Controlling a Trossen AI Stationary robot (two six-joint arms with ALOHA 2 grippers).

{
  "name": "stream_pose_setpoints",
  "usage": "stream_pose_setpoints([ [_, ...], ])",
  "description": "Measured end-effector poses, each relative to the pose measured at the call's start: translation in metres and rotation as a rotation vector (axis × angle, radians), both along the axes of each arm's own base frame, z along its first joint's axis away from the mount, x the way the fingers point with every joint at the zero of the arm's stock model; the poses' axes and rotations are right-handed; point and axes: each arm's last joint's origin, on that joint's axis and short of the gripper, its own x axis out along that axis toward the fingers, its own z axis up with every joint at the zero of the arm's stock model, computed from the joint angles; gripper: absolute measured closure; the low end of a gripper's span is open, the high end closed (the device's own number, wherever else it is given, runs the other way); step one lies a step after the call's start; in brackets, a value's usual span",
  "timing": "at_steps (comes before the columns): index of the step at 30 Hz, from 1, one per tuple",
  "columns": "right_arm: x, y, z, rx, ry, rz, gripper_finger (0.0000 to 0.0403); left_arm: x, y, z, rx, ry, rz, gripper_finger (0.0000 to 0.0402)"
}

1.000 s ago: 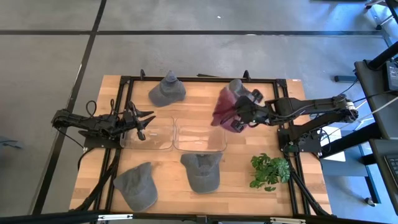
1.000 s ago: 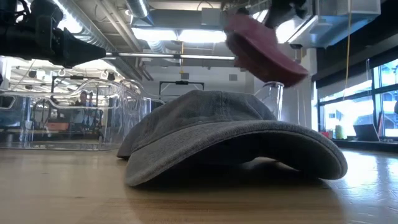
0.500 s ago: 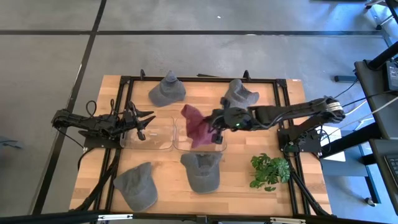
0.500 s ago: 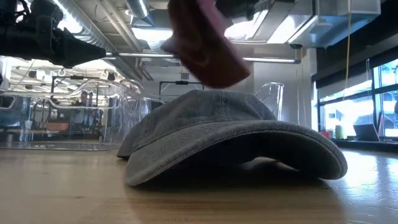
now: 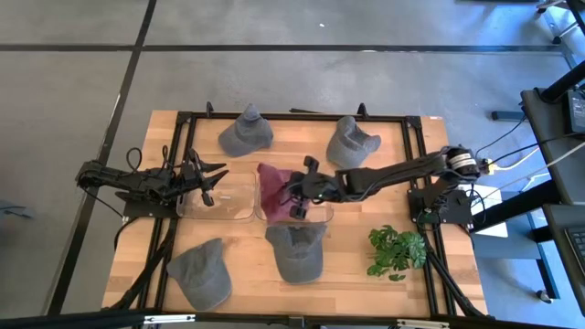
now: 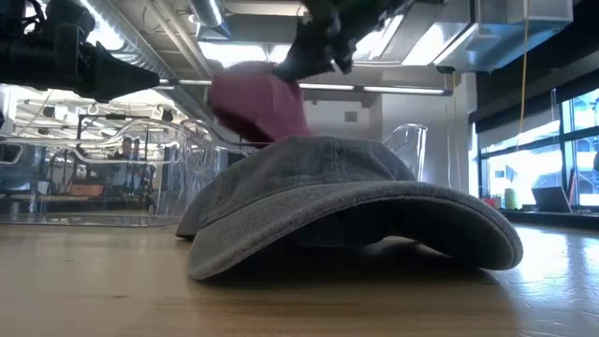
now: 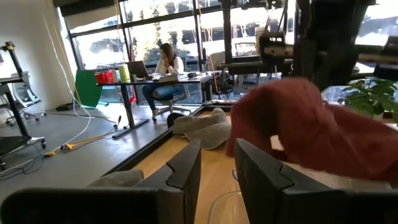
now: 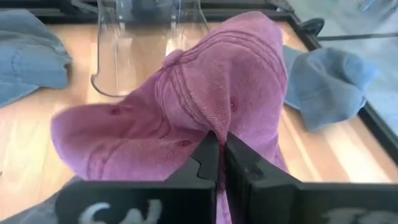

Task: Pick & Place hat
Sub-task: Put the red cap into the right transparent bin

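A maroon hat [image 5: 272, 187] hangs over the left part of the right clear bin [image 5: 315, 212]. It also shows in the low view [image 6: 255, 101] and the left wrist view [image 7: 298, 134]. My right gripper [image 5: 297, 194] reaches in from the table's right and is shut on it. My left gripper [image 5: 217, 177] waits at the left clear bin's [image 5: 219, 203] left side, open and empty [image 7: 217, 177]. My right gripper pinches a fold of the maroon hat's crown cloth [image 8: 214, 121] between its two fingertips, beside a seam. The fingers come from the table's right, slanting down. The hat hangs ahead of and below the fingers, its brim [image 8: 106, 149] drooping, over the right bin.
Several grey hats lie on the table: one at the far side [image 5: 245, 133], one at the far right [image 5: 353, 139], one near left [image 5: 201, 272], one near centre [image 5: 297, 252] filling the low view [image 6: 346, 201]. A green plant [image 5: 397, 249] stands near right.
My right gripper has carried the maroon hat from the far right toward the table's left and a little nearer, and down. The hat now hangs over the right bin's left part, lower than before. My left arm has kept still.
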Motion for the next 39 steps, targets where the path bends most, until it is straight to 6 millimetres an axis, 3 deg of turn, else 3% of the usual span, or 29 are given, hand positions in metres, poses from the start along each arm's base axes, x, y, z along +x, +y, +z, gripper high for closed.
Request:
stream_pose_setpoints([
  [7,0.008,0.001,-0.014,0.046,-0.011,-0.046,0.0392,0.000,0.000,0.000,0.000,0.000,0.000,0.0306],
  [22,0.010,0.001,-0.013,0.193,-0.079,-0.137,0.0392,0.000,0.000,0.000,-0.001,-0.001,-0.001,0.0306],
  [39,0.011,0.030,-0.005,0.343,-0.212,-0.128,0.0392,0.000,0.000,0.000,-0.011,-0.007,-0.004,0.0306],
])
